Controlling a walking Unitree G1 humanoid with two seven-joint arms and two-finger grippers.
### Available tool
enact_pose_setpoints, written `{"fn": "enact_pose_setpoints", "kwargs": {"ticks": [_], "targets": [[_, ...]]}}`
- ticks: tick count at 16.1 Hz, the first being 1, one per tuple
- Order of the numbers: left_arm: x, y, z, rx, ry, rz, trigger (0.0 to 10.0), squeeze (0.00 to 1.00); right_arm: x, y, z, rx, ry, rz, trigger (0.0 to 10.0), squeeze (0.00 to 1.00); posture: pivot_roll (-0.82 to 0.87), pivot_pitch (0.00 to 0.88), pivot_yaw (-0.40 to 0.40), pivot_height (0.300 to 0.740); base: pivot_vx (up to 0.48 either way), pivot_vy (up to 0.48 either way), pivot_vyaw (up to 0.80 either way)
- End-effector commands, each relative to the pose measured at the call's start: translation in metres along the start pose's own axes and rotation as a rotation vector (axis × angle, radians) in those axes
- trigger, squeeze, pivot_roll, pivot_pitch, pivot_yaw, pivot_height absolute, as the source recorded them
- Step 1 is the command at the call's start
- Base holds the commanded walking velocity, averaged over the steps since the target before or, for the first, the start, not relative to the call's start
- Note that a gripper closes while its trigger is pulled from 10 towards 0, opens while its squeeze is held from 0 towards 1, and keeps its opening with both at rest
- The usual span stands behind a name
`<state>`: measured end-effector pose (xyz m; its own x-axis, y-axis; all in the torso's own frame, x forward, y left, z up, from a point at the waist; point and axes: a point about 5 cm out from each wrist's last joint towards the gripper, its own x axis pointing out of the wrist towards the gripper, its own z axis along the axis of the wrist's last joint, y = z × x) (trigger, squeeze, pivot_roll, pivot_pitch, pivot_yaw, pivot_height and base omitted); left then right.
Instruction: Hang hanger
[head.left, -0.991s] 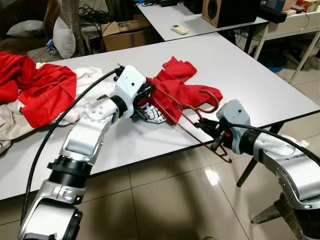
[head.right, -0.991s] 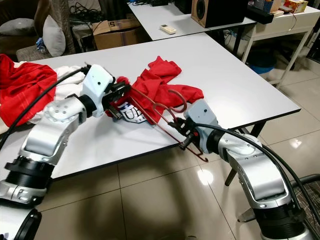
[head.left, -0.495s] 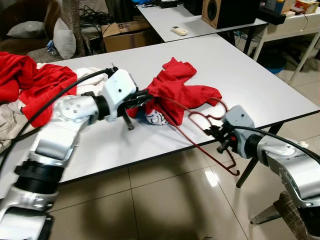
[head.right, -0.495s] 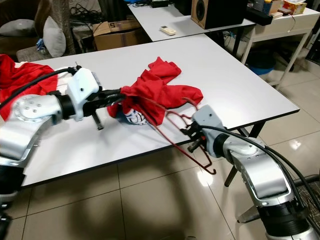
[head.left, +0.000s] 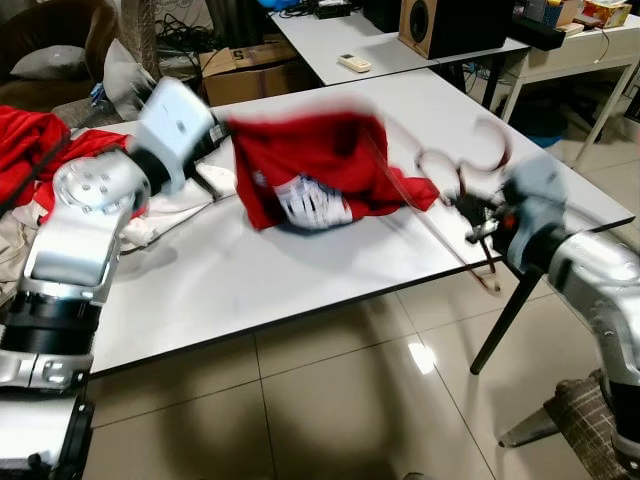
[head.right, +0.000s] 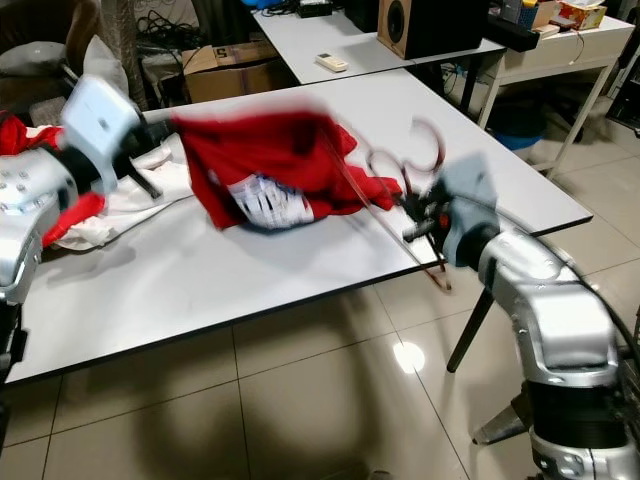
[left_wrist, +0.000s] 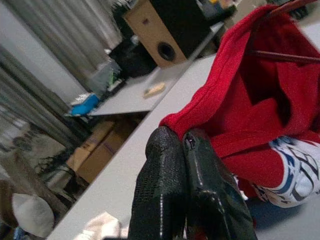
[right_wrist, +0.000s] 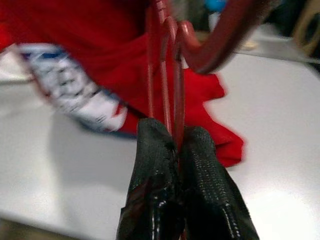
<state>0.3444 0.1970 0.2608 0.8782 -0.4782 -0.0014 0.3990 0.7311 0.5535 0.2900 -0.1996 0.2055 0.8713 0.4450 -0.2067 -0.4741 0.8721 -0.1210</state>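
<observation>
Over the table: a red shirt (head.left: 310, 165) is held up above the white table (head.left: 300, 270), spread between the two grippers; the head views are blurred.

Hanger: a dark red hanger (head.right: 400, 190) is seen at the shirt's right end, its hook curling upward and its long bar slanting down past the table edge. One arm of it appears to be passed into the shirt.

Left gripper: the left gripper (left_wrist: 187, 150) is pressed together on a folded edge of the shirt, as the left wrist view shows; it is at the left end of the cloth.

Right gripper: the right gripper (right_wrist: 172, 137) is clamped on the hanger, on the thin wires just below the hook.

Handling of hanger: it is judged to be light, stiff and thin, so it may turn or slip between the fingers. The best hold is thought to be where it is taken now, at the neck near the hook, where the wires meet.

Handling of shirt: soft and limp, it sags between the holds and can slide off the hanger arm.

Rest: more red and white laundry (head.left: 60, 170) lies at the table's left end.
</observation>
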Motion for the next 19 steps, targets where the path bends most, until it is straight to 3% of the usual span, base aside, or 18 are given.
{"fn": "enact_pose_setpoints", "kwargs": {"ticks": [1, 2, 5, 6, 8, 10, 11, 12, 14, 15, 16, 19], "targets": [[-0.001, -0.003, -0.006, -0.003, 0.022, -0.01, 0.0, 0.0, -0.003, 0.005, -0.019, 0.033, 0.09, 0.034, 10.0, 0.0, -0.17, 0.0, 0.063, 0.74, 0.0, 0.0, 0.0], [0.001, -0.01, -0.009, -0.009, 0.024, -0.03, 0.0, 0.0, -0.005, 0.008, -0.035, 0.034, 0.166, 0.041, 10.0, 0.0, -0.17, 0.0, 0.065, 0.74, 0.0, 0.0, 0.0], [0.004, -0.01, -0.009, -0.029, -0.018, 0.024, 0.0, 0.0, -0.005, 0.009, -0.051, 0.165, 0.185, 0.004, 10.0, 0.0, -0.17, 0.0, 0.07, 0.74, 0.0, 0.0, 0.0], [0.004, -0.005, -0.006, -0.03, -0.06, 0.062, 0.0, 0.0, -0.007, 0.006, -0.06, 0.223, 0.208, -0.032, 10.0, 0.0, -0.17, 0.0, 0.072, 0.74, 0.0, 0.0, 0.0], [0.0, -0.006, 0.004, -0.051, -0.158, 0.039, 0.0, 0.0, -0.011, 0.005, -0.071, 0.276, 0.235, -0.052, 10.0, 0.0, -0.17, 0.0, 0.072, 0.74, 0.0, 0.0, 0.0], [-0.005, -0.024, 0.006, -0.076, -0.208, -0.12, 0.0, 0.0, -0.008, 0.003, -0.072, 0.405, 0.172, -0.093, 10.0, 0.0, -0.17, 0.0, 0.074, 0.74, 0.0, 0.0, 0.0], [-0.01, -0.044, -0.001, -0.072, -0.184, -0.277, 0.0, 0.0, -0.003, 0.002, -0.069, 0.556, 0.087, -0.102, 10.0, 0.0, -0.17, 0.0, 0.076, 0.74, 0.0, 0.0, 0.0], [-0.014, -0.057, -0.007, -0.086, -0.155, -0.375, 0.0, 0.0, 0.0, 0.003, -0.066, 0.651, 0.039, -0.098, 10.0, 0.0, -0.17, 0.0, 0.075, 0.74, 0.0, 0.0, 0.0], [-0.016, -0.07, -0.014, -0.084, -0.106, -0.457, 0.0, 0.0, 0.005, 0.004, -0.057, 0.755, -0.049, -0.086, 10.0, 0.0, -0.17, 0.0, 0.073, 0.74, 0.0, 0.0, 0.0], [-0.016, -0.076, -0.022, -0.048, -0.051, -0.469, 0.0, 0.0, 0.009, 0.007, -0.046, 0.861, -0.147, -0.055, 10.0, 0.0, -0.16, 0.0, 0.072, 0.74, 0.0, 0.0, 0.0], [-0.011, -0.076, -0.027, -0.01, -0.024, -0.426, 0.0, 0.0, 0.011, 0.012, -0.04, 0.93, -0.186, -0.014, 10.0, 0.0, -0.17, 0.0, 0.072, 0.74, 0.0, 0.0, 0.0], [0.009, -0.07, -0.02, 0.042, -0.059, -0.228, 0.0, 0.0, 0.016, 0.038, -0.051, 0.87, -0.03, 0.076, 10.0, 0.0, -0.17, 0.0, 0.075, 0.74, 0.0, 0.0, 0.0]]}}
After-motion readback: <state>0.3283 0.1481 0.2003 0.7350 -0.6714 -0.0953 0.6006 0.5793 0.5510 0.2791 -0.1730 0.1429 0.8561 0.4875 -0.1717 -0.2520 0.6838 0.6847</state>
